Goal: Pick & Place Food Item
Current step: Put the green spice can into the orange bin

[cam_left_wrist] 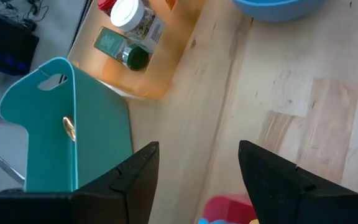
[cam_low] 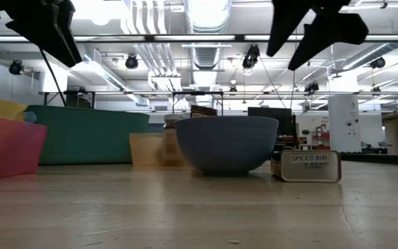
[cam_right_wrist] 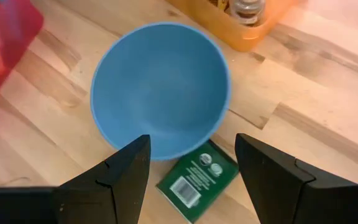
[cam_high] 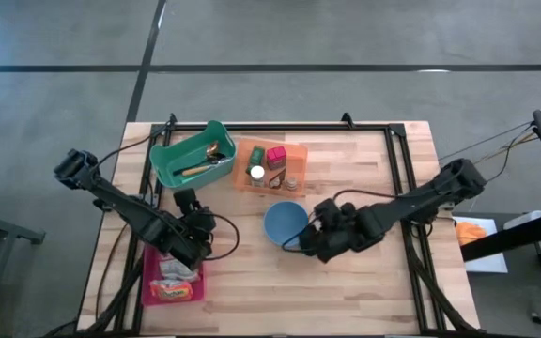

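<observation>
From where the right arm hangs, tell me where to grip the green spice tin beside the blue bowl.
Probably from straight above, across its two long edges. The spice tin lies flat on the table, label up, so only its thin sides offer hold. One corner is tucked against the blue bowl, so favour the end away from it. The right pincer hangs open above it.

left pincer (cam_left_wrist: 197,180): open, empty, angled down | right pincer (cam_right_wrist: 191,177): open, empty, angled down
</observation>
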Robot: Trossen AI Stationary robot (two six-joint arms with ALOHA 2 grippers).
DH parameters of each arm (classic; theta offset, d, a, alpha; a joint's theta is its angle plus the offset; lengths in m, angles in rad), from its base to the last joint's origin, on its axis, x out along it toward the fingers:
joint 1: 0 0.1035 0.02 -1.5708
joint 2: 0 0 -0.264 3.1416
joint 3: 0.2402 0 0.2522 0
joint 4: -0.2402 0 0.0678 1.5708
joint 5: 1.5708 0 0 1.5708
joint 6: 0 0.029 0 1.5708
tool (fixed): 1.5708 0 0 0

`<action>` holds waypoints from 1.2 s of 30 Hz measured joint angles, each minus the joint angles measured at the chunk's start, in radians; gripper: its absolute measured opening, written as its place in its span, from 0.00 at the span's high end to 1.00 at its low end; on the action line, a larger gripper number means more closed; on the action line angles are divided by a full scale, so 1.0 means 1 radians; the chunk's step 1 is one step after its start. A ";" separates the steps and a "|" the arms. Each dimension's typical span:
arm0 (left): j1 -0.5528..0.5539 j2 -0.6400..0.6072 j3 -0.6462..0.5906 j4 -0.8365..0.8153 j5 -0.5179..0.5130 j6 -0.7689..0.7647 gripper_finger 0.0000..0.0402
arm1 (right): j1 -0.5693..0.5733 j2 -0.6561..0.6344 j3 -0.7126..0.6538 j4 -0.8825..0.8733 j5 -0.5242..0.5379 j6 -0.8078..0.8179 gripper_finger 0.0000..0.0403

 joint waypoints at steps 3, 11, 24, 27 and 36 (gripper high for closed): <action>0.000 -0.016 0.000 -0.003 -0.014 0.018 0.45 | 0.001 0.068 0.063 -0.044 -0.004 0.029 0.43; 0.000 -0.063 -0.002 -0.021 -0.078 0.021 0.45 | 0.023 0.189 0.161 -0.288 -0.072 0.279 0.43; 0.000 -0.076 -0.046 -0.023 -0.082 0.018 0.45 | 0.066 0.241 0.182 -0.142 -0.188 0.197 0.43; 0.000 -0.078 -0.053 -0.024 -0.082 0.018 0.45 | 0.077 0.241 0.178 -0.146 -0.186 0.274 0.43; 0.000 -0.088 -0.051 -0.020 -0.083 0.018 0.45 | 0.083 0.251 0.144 -0.121 -0.140 0.214 0.43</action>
